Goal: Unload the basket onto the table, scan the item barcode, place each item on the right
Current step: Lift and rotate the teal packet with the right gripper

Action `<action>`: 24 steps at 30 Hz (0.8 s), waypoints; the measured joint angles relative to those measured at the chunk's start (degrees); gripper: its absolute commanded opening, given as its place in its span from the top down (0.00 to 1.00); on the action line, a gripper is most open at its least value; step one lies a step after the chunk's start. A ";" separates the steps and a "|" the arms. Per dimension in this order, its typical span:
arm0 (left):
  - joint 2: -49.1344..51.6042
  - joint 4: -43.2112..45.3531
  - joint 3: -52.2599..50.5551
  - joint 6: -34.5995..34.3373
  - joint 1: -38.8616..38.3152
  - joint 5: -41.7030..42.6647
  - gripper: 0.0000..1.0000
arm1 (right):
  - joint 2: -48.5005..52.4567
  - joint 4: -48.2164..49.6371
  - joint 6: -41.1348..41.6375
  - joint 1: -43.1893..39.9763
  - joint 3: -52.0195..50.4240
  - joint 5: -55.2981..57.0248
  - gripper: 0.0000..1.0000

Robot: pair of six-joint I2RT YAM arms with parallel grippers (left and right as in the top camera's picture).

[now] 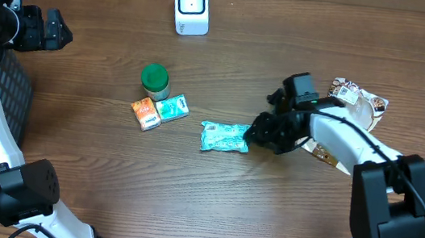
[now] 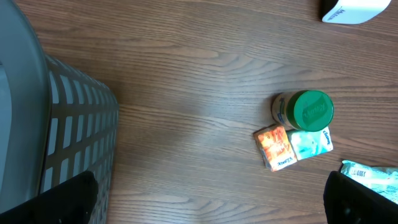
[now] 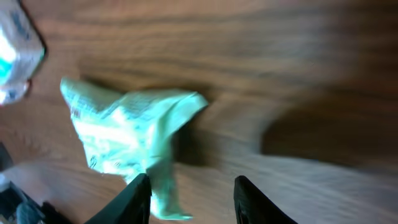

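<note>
Right hand [image 3: 193, 182] part-open at 3 o'clock edge of teal pouch [image 1: 224, 137]; limp film may snag, dragging it from scanner [image 1: 191, 7]. Left hand [image 2: 211, 202] wide.

Crinkled teal-and-white packet [image 1: 224, 137], lying flat near the middle of the table [image 1: 105, 195], long side left-right, print facing up, one end puckered. White scanner [image 1: 191, 7] with dark-rimmed window, standing upright at far edge, well apart from packet.
</note>
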 measured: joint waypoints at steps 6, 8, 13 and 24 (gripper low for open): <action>0.00 0.00 0.00 0.00 0.00 0.00 0.00 | 0.04 0.90 -3.23 -3.08 0.00 -3.72 0.60; 0.00 0.00 0.00 0.00 0.00 0.00 0.01 | 0.33 1.88 -4.00 -2.54 0.02 -5.55 0.60; 0.00 0.00 0.00 0.00 0.00 0.00 0.01 | 4.22 5.16 -4.26 0.94 0.09 -9.86 0.61; 0.00 0.00 0.00 0.00 0.00 0.00 0.00 | 7.23 6.12 -1.16 1.73 0.15 -12.74 0.96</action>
